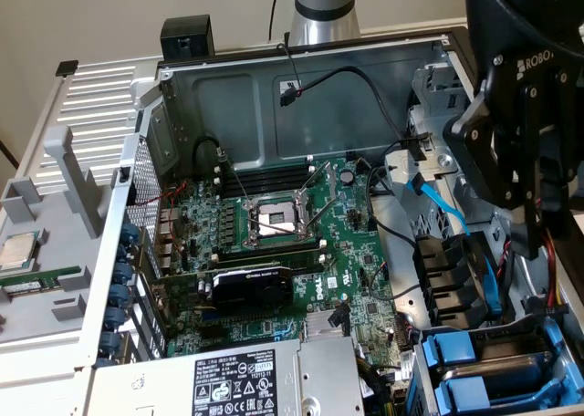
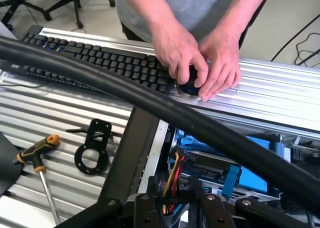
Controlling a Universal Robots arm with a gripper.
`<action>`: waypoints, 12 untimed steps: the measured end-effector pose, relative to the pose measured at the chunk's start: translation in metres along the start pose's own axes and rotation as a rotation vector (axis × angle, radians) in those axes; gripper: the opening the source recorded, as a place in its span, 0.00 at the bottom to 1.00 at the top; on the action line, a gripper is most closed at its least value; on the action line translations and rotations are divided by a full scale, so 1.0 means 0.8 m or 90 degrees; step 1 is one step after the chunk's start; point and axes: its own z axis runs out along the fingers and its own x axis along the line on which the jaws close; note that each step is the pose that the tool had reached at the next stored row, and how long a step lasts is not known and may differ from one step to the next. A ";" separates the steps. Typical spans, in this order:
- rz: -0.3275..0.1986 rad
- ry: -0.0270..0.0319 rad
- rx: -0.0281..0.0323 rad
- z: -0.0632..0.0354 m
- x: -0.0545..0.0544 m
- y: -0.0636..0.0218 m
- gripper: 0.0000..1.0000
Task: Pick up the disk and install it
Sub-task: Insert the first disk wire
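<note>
On the exterior view's left a small square CPU chip (image 1: 18, 249) is lying on a grey plastic tray beside the open computer case (image 1: 274, 97). The motherboard (image 1: 283, 224) is lying flat in the middle of that case. On the exterior view's right the tool (image 1: 525, 206) is hanging above the drive bays, and I cannot tell whether it is spread or pinching anything. Below it the disk (image 1: 502, 366) appears to be sitting in its blue carrier at the case's corner (its label is not legible here). I am judging it dense for its size, rigid, smooth-faced and sensitive to knocks. It is probably best gripped across the carrier's two long edges and kept level.
</note>
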 end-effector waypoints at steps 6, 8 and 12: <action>-0.010 -0.0035 0.0006 -0.001 -0.002 -0.006 0.35; -0.013 -0.0045 -0.0008 0.000 -0.002 -0.008 0.35; -0.018 -0.0069 -0.0052 0.002 -0.002 -0.010 0.35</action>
